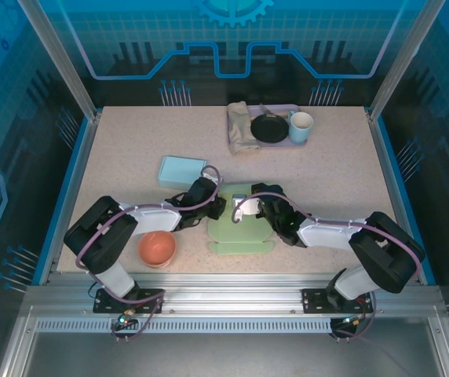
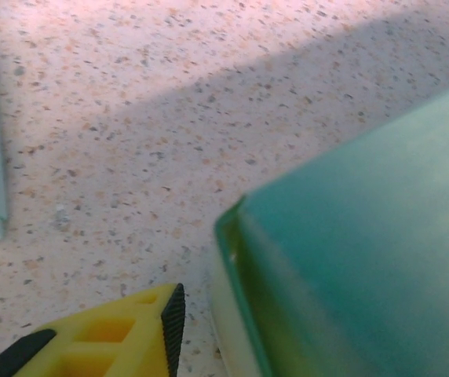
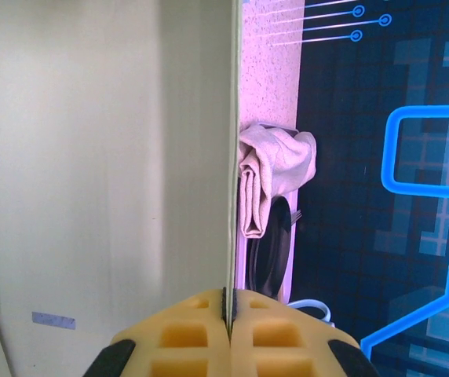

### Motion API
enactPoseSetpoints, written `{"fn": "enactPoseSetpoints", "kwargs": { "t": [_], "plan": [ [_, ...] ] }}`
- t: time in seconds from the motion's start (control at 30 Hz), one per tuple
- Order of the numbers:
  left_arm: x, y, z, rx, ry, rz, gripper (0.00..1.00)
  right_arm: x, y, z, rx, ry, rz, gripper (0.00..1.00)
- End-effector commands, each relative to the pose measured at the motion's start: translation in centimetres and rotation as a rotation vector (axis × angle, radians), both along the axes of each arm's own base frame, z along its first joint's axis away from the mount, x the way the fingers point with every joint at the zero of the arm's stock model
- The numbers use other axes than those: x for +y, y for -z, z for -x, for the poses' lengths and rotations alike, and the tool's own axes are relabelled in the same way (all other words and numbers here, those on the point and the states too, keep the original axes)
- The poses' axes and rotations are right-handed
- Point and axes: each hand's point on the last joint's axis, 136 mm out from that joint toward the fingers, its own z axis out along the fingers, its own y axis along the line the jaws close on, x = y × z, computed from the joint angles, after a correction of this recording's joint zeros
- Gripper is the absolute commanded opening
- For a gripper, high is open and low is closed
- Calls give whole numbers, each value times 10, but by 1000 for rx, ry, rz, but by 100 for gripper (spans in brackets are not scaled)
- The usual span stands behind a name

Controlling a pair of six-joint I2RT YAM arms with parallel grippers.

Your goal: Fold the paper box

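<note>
At table (image 1: 130, 141) centre, half-covered paper box (image 1: 236, 237)

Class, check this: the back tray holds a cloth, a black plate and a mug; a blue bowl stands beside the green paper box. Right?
No: the bowl is orange, not blue, as the top external view shows. The rest holds.
</note>
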Motion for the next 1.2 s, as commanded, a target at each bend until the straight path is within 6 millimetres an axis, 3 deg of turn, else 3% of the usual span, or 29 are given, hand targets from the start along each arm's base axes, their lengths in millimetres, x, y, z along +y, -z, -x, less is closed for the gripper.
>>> {"fn": "enactPoseSetpoints", "kwargs": {
  "t": [0.0,0.17,0.3,0.47,0.7,0.9,1.17],
  "plan": [
    [43,8,-8,2,-187,-160,33,-11,19,0,64,33,42,0],
    [85,16,-4,37,-423,-290,30,-15,19,-4,56,65,58,0],
    [105,20,1,46,-540,-344,27,-20,21,-6,55,90,75,0],
    [117,18,4,38,-590,-405,16,-23,19,-8,51,106,79,0],
    [126,20,6,53,-642,-445,13,-26,16,-9,48,116,73,0],
    [118,23,3,83,-617,-394,15,-25,15,-9,48,115,69,0],
    [67,21,-9,125,-440,-192,29,-20,21,-5,99,105,51,0]
  ]
}}
